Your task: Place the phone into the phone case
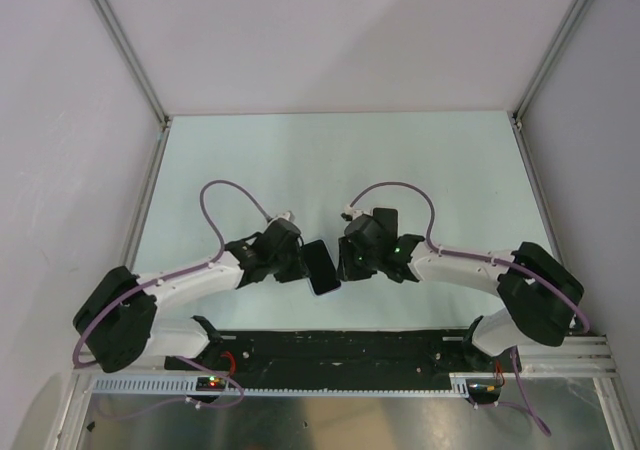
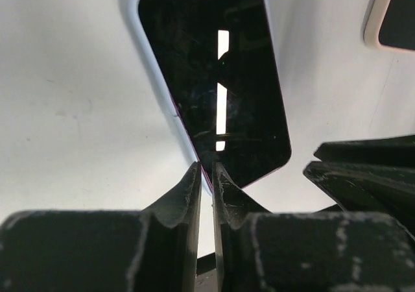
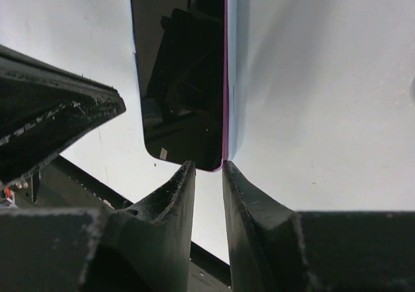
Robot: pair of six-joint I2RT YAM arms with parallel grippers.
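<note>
The phone is a black slab lying on the table between my two grippers, tilted. Its dark screen sits in the light blue phone case, whose rim runs along the left edge. A thin magenta line marks the phone's side. My left gripper pinches that long edge near the lower corner, jaws almost together. The right gripper is at the phone's bottom corner, beside the pale blue case strip. From above, the left gripper and the right gripper face each other.
A second black slab with a pale rim lies on the table just behind the right wrist. A black rail runs along the near edge. Enclosure walls and metal posts bound the pale table on three sides.
</note>
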